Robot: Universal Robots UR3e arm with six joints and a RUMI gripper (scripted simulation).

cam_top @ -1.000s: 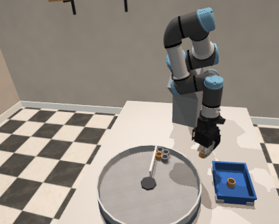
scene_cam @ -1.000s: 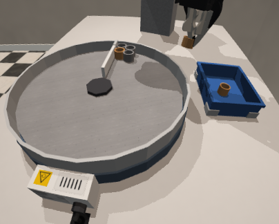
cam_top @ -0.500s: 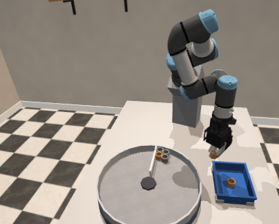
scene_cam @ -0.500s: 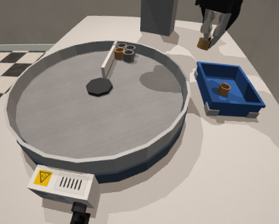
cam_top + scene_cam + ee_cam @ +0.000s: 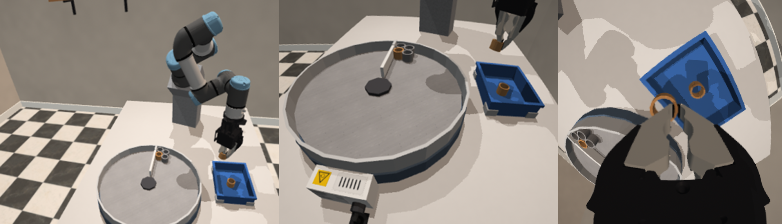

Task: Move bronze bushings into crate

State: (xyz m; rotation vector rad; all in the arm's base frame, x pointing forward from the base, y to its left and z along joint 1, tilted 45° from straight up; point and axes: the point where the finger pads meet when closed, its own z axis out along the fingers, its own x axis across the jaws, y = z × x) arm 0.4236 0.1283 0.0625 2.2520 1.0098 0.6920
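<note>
My gripper [image 5: 226, 151] [image 5: 503, 41] [image 5: 675, 104] is shut on the wall of a bronze bushing [image 5: 222, 156] [image 5: 496, 45] [image 5: 652, 107]. The bushing hangs from the fingertips, a little tilted, above and behind the crate's back left corner. The blue crate [image 5: 235, 200] [image 5: 508, 109] [image 5: 674, 57] stands right of the turntable. Another bronze bushing [image 5: 231, 184] [image 5: 503, 91] [image 5: 690, 90] is inside it on the crate floor. On the turntable [image 5: 128, 197] [image 5: 348, 121], one bronze bushing [image 5: 159, 156] [image 5: 398, 54] stands clustered with three grey bushings [image 5: 165, 158] [image 5: 407, 56].
A white divider bar [image 5: 152, 164] [image 5: 387, 61] stands beside the cluster, and a raised rim surrounds the turntable. A dark hub [image 5: 148, 183] [image 5: 378, 86] sits at its middle. The grey robot pedestal [image 5: 186, 108] [image 5: 437, 17] is at the back. A white control box [image 5: 341, 183] is at the turntable's front.
</note>
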